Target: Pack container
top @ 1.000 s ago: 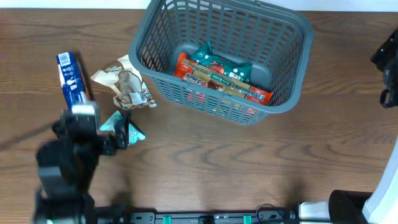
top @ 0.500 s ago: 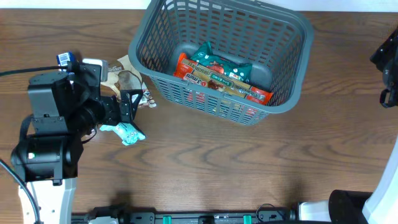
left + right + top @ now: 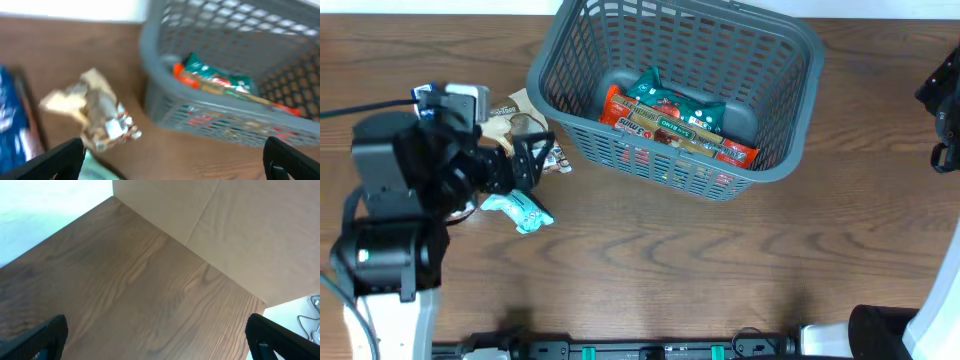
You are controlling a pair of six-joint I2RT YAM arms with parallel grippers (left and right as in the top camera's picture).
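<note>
The container (image 3: pixel 542 92) is a dark grey slotted basket at the back centre, holding red and green snack packets (image 3: pixel 672 122). Left of it on the table lie a brown-and-white packet (image 3: pixel 530 132), a teal packet (image 3: pixel 521 210) and a blue packet (image 3: pixel 424 94), the last mostly hidden under my left arm. My left gripper (image 3: pixel 528 165) is open and empty, hovering over the brown-and-white packet's near edge. The left wrist view shows the container (image 3: pixel 152 95), its packets (image 3: pixel 215 82), the brown-and-white packet (image 3: pixel 100 117) and open jaws (image 3: pixel 175 165). My right gripper (image 3: pixel 157 335) is open over bare table.
The right arm (image 3: pixel 942 100) sits at the table's far right edge, away from the container. A pale wall or board (image 3: pixel 240 230) rises behind the table in the right wrist view. Wood tabletop (image 3: pixel 720 260) stretches in front of the container.
My left arm has moved from the table's front left towards the back, over the loose packets, uncovering the teal packet. The right arm has not moved.
</note>
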